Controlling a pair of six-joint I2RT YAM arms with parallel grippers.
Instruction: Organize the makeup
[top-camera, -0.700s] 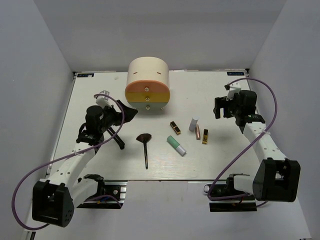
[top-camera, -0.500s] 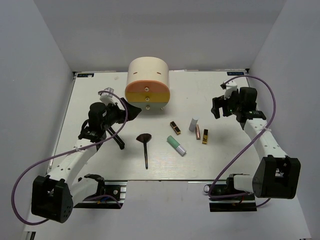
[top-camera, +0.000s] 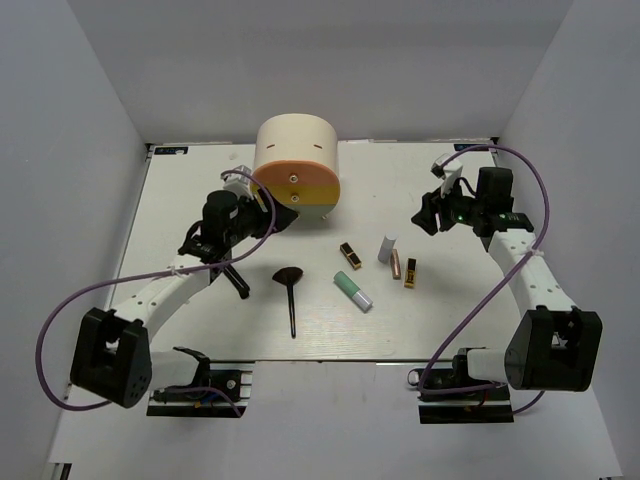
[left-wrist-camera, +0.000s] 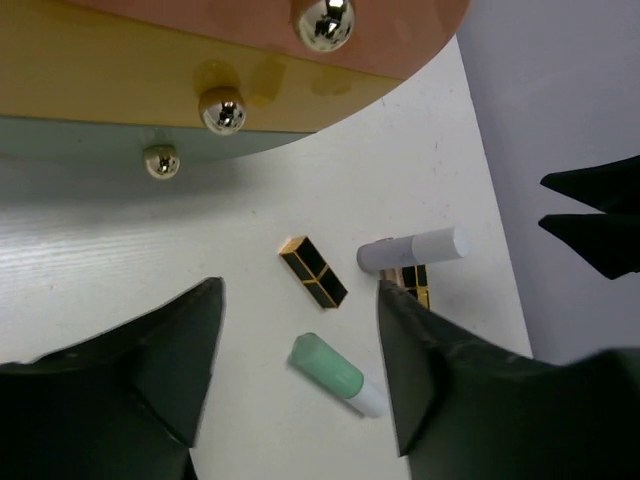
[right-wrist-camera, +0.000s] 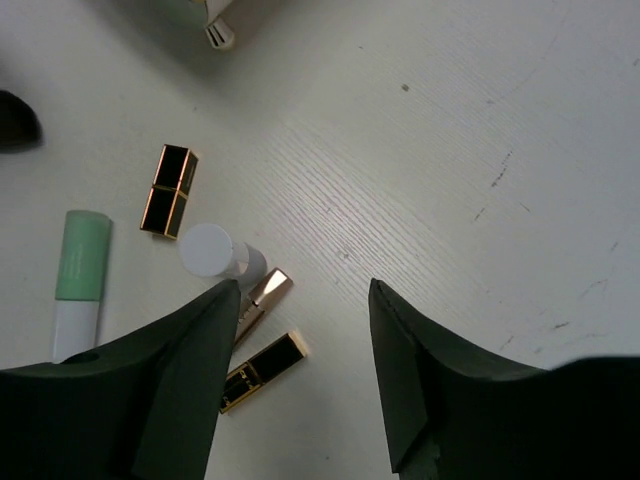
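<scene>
On the table (top-camera: 180, 200), right of centre, the makeup lies loose: a black-and-gold lipstick (top-camera: 349, 255), small white bottle (top-camera: 387, 248), rose-gold tube (top-camera: 396, 264), second lipstick (top-camera: 410, 272) and mint-green tube (top-camera: 353, 291). The fan brush (top-camera: 290, 295) and thin stick brush (top-camera: 238, 285) lie further left. Nothing is sorted (the drawers (top-camera: 295, 190) look closed). The left gripper (top-camera: 268, 215), spread and empty, hovers beside the round box (top-camera: 295, 150), probably lining up on a knob (left-wrist-camera: 222, 110). The right gripper (top-camera: 424, 215), likewise spread and empty, hangs just right of the cluster.

Matt white, faintly grained and scuffed, on the flat table board (right-wrist-camera: 480, 120). Mirror-bright metal on the round drawer knobs (left-wrist-camera: 324, 22) of the smooth cream round box (top-camera: 292, 140). Glossy panels and metallic edging on the black-and-gold square lipstick (left-wrist-camera: 313, 272), leftmost of the cosmetics. Satin plastic on the mint-green white-capped tube (left-wrist-camera: 327, 364). Metallic sheen on the rose-gold tube (right-wrist-camera: 265, 290).
</scene>
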